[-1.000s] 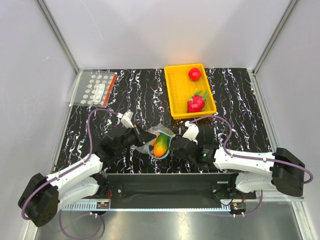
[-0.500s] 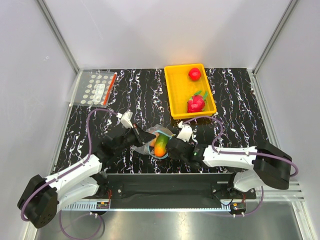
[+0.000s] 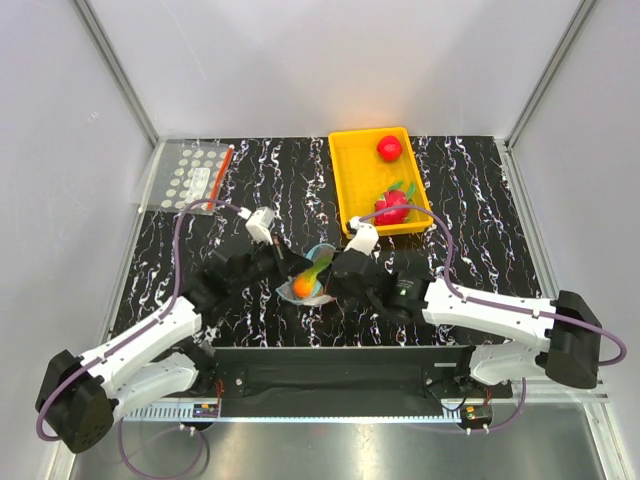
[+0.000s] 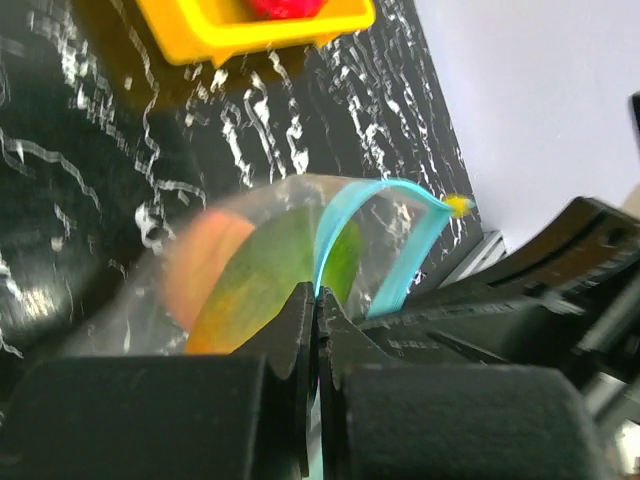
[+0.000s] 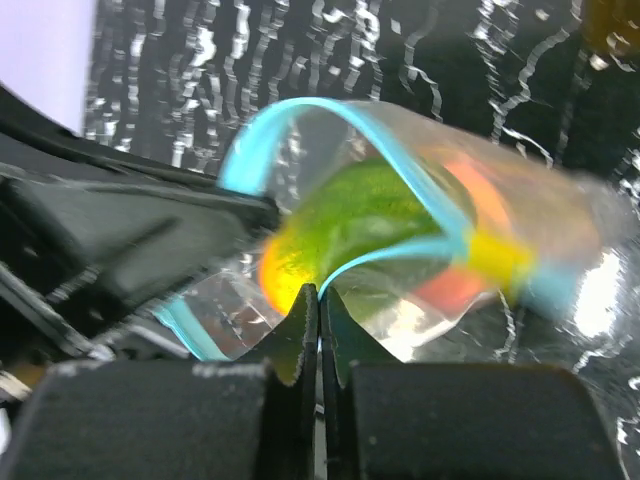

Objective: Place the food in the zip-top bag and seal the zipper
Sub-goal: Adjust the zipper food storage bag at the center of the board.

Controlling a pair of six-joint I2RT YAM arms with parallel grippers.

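**Top external view.** On the black, white-veined marbled table (image 3: 280,180), the small clear plastic zip-top bag (image 3: 298,291) sits toward 6 o'clock, between the two arms. The glossy orange-and-green toy fruit (image 3: 313,278) is inside it. The left gripper (image 3: 288,268) meets the bag from 9 o'clock and the right gripper (image 3: 336,277) from 3 o'clock. Whether the bag rests on the table or hangs just above it cannot be told. At 1 o'clock stands the yellow plastic tray (image 3: 352,186). It holds a glossy red toy apple (image 3: 389,148) at its far end and a red toy fruit with green leaves (image 3: 392,207) at its near end. A flat clear bag with white dots and a red strip (image 3: 190,180) lies at 10 o'clock, well apart from the rest.

**Left wrist view.** The left gripper (image 4: 318,300) has its jaws pressed together, pinching the thin pale blue zipper strip (image 4: 338,220) at the bag's mouth. The strip arches away toward 1 o'clock. The orange-and-green toy fruit (image 4: 250,290) shows blurred through the plastic at 10 o'clock of the tips. The yellow plastic tray is at 12 o'clock.

**Right wrist view.** The right gripper (image 5: 320,300) also has its jaws together, clamped on the thin pale blue zipper strip (image 5: 298,104), whose two sides bow apart. The fruit's green side (image 5: 360,210) fills the gap at 12 o'clock of the tips.
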